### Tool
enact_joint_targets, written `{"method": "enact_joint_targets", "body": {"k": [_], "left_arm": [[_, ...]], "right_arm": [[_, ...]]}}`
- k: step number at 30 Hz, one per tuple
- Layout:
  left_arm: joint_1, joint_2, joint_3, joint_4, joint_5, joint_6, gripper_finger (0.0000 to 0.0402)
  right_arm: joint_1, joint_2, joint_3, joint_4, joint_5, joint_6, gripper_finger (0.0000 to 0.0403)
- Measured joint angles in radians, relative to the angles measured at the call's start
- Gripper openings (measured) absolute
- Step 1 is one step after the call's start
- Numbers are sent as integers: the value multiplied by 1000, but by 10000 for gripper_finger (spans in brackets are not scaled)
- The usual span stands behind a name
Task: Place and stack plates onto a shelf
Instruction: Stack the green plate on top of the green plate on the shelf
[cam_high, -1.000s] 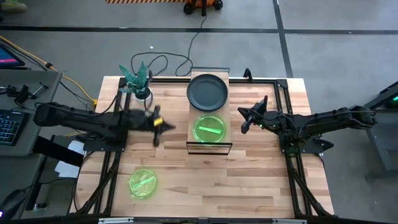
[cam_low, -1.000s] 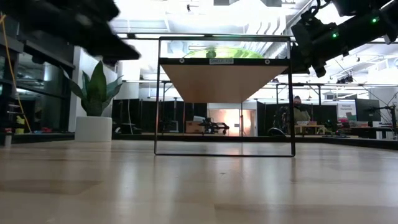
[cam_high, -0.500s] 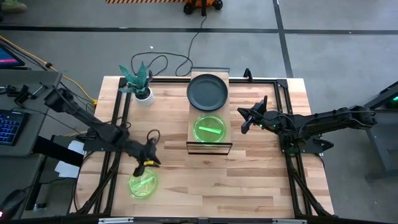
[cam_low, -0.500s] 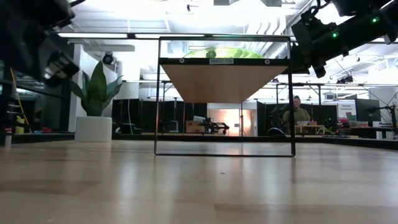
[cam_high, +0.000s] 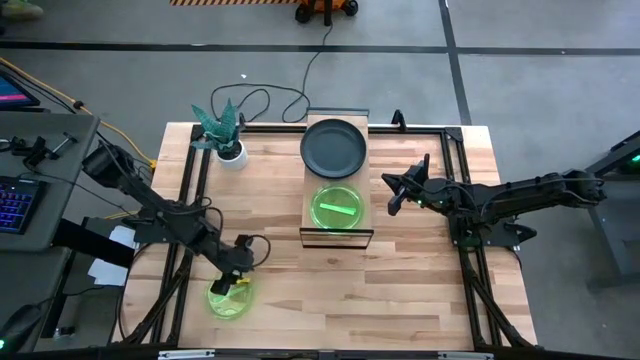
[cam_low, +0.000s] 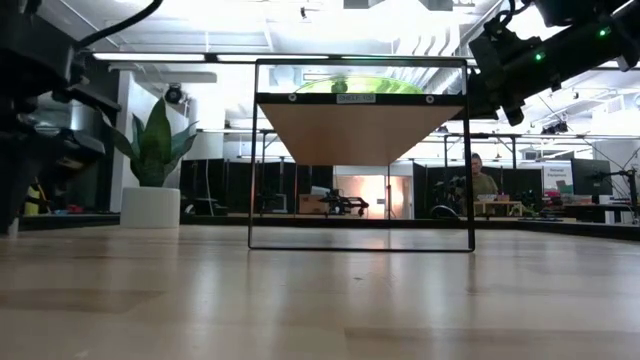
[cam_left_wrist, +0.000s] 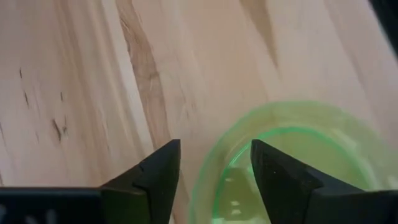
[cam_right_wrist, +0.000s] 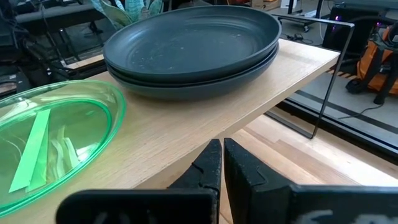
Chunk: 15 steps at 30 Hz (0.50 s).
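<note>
On the near-left part of the light wooden tabletop, the left gripper reaches down over the far rim of a translucent neon green round plate lying flat on the wood. Its wrist view shows the two dark fingers spread apart, with the edge of that green plate lying between them and not yet clamped.

At the table's middle stands the long light-wood shelf on a thin black frame. Dark grey matte plates with raised rims sit stacked at its far end, and a second translucent green plate rests on the board just in front of them. From the right wrist view, two grey plates are stacked one on the other, the green plate close beside them.

The right gripper hangs in the air just right of the shelf, level with the board, its fingers pressed together and holding nothing. A white pot with a green plant stands at the far-left corner.
</note>
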Motion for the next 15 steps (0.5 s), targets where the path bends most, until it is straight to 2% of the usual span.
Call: {"method": "enact_joint_targets", "body": {"k": [6, 15], "left_arm": [[9, 23, 0, -74, -31, 122, 189], [8, 49, 2, -73, 46, 99, 189]], "right_arm": [[0, 0, 0, -2, 0, 0, 0], [0, 0, 0, -26, -3, 19, 0]]}}
